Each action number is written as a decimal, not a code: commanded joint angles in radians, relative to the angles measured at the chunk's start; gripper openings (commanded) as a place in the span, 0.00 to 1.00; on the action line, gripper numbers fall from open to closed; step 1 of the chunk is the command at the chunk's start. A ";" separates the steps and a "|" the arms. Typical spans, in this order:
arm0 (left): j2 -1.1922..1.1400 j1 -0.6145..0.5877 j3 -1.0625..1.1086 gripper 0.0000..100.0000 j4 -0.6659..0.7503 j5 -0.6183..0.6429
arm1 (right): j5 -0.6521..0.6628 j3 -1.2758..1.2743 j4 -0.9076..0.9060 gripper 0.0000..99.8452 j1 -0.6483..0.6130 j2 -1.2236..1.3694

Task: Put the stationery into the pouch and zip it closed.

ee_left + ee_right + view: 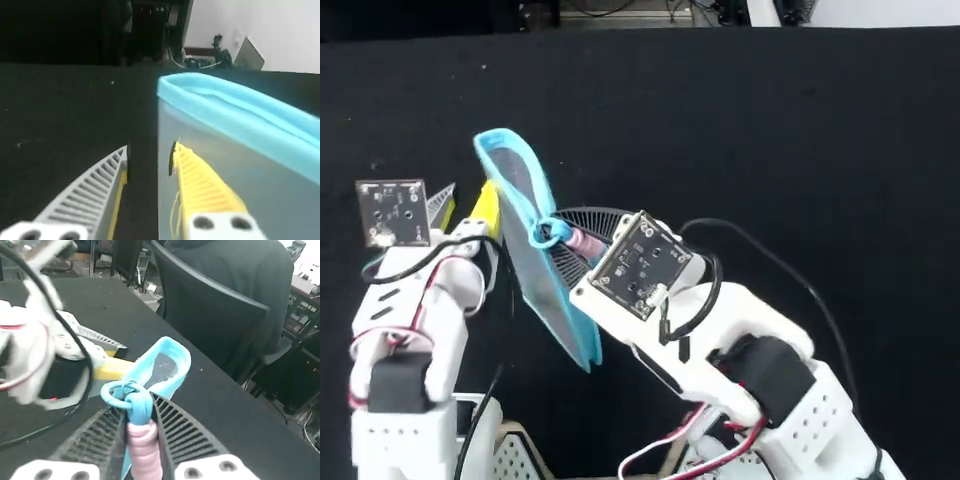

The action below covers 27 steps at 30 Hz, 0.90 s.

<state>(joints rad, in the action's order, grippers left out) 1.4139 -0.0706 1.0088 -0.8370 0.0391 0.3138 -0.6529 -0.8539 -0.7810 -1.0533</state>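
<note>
The pouch point(535, 262) is translucent grey with a light blue rim and hangs from my right gripper between the two arms. My right gripper point(558, 238) is shut on its pink zip pull point(143, 441). The pull's blue cord loop point(120, 390) sticks out past the black fingers. My left gripper point(470, 190) is open at the pouch's far end. Its yellow finger point(200, 185) lies against the pouch wall point(250, 170), and its grey finger point(95, 195) stands apart over the table. I cannot make out what is inside the pouch.
A black cloth covers the table point(770, 130), with free room to the right and at the back. A dark chair point(210, 315) stands just beyond the table's edge. Cables and equipment point(200, 57) lie along the far side.
</note>
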 commanded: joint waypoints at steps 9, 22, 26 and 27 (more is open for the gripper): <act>0.103 0.107 -0.358 0.20 -0.586 -0.181 | 0.008 -0.079 0.130 0.01 -0.012 -0.002; 0.104 0.552 -0.430 0.21 -0.634 -0.012 | 0.008 -0.081 0.124 0.01 -0.009 -0.004; 0.103 0.463 -0.354 0.21 -0.539 -0.017 | 0.008 -0.079 0.124 0.01 -0.009 -0.004; 0.103 0.423 -0.321 0.21 -0.508 -0.017 | 0.008 -0.077 0.123 0.01 -0.009 -0.004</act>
<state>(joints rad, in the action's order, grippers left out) 1.5136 0.4450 0.6345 -1.4431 0.0115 0.3122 -0.7327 -0.7281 -0.7810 -1.0549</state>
